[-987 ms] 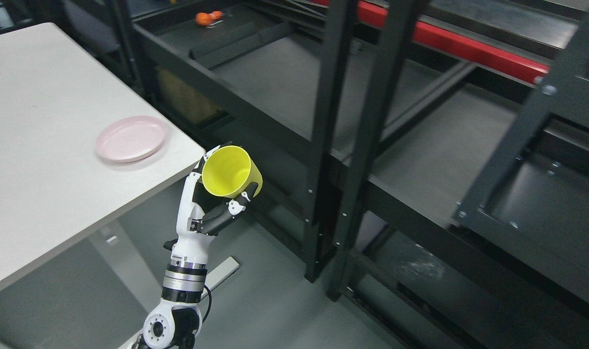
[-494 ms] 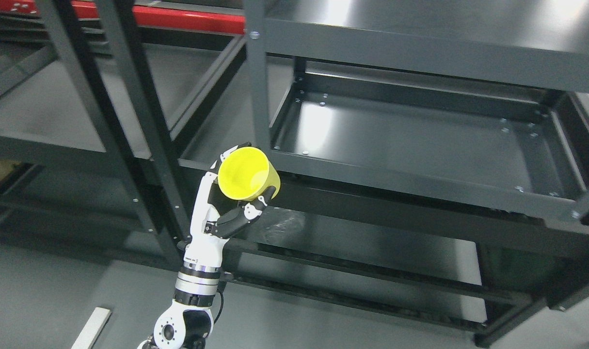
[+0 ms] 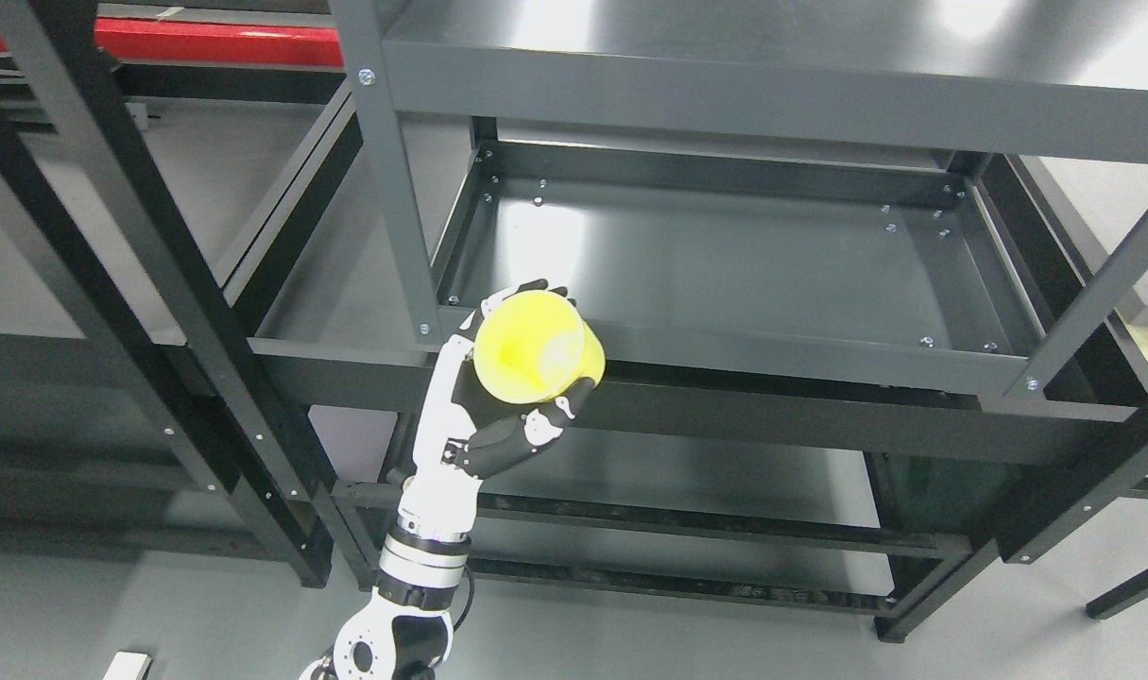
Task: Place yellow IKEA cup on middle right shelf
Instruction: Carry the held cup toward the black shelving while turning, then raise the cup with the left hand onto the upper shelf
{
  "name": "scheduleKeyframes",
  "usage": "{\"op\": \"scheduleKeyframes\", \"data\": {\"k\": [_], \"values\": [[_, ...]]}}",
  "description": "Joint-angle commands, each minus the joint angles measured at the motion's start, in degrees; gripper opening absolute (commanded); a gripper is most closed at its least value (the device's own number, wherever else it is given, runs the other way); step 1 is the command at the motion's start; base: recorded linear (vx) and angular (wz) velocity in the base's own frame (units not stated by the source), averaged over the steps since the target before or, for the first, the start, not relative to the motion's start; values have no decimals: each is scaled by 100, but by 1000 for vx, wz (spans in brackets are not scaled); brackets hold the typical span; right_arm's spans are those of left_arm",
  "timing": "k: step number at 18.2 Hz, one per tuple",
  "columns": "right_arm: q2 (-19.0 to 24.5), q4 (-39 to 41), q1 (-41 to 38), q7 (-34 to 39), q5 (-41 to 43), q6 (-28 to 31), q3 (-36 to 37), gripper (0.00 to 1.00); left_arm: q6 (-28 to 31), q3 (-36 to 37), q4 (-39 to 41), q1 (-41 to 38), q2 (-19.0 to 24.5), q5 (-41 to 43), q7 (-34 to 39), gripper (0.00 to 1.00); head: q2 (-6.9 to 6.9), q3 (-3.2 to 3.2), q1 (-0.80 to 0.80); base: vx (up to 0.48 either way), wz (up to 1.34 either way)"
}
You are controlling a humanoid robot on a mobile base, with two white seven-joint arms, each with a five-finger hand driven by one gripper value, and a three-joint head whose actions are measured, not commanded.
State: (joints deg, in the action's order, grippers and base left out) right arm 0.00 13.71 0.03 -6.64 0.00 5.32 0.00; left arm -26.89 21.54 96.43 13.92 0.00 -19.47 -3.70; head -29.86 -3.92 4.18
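Head view: left hand [image 3: 498, 397] wrapped around the yellow cup [image 3: 536, 348], fingers closed on its wall, thumb underneath. Cup tilted, mouth toward camera, held at the front rail of the middle right shelf [image 3: 725, 255], not yet over it. Probably light rigid plastic, smooth, could slip; side grip suits. Handle not visible, maybe hidden.

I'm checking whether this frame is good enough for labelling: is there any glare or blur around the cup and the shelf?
Head view: bright ceiling-light glare washes over the dark grey metal middle shelf and the top shelf panel; the yellow plastic cup, gripped in the white-and-black left hand, looks slightly soft and overexposed inside; shelf posts and screws are sharp; the floor below is dim.
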Motion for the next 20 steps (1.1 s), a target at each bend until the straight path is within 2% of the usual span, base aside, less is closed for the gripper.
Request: {"op": "scheduleKeyframes", "data": {"k": [1, 5, 13, 16, 20], "values": [[-100, 0, -82, -4, 141, 4, -97, 99, -97, 938, 464, 444, 100, 5, -7, 1, 0, 0, 0, 77, -129], [-100, 0, -82, -4, 141, 4, -97, 99, -106, 1124, 526, 1067, 100, 40, -16, 1, 0, 0, 0, 79, -187], [-100, 0, -82, -4, 141, 4, -97, 99, 87, 1423, 369, 3351, 100, -117, 54, 0, 1, 0, 0, 78, -79], [-100, 0, -82, -4, 141, 4, -97, 99, 542, 1388, 79, 4388, 100, -600, 141, 0, 1, 0, 0, 91, 96], [-100, 0, -82, -4, 141, 4, -97, 99, 1833, 1379, -352, 5128, 100, -1715, 711, 0, 1, 0, 0, 104, 206]]}}
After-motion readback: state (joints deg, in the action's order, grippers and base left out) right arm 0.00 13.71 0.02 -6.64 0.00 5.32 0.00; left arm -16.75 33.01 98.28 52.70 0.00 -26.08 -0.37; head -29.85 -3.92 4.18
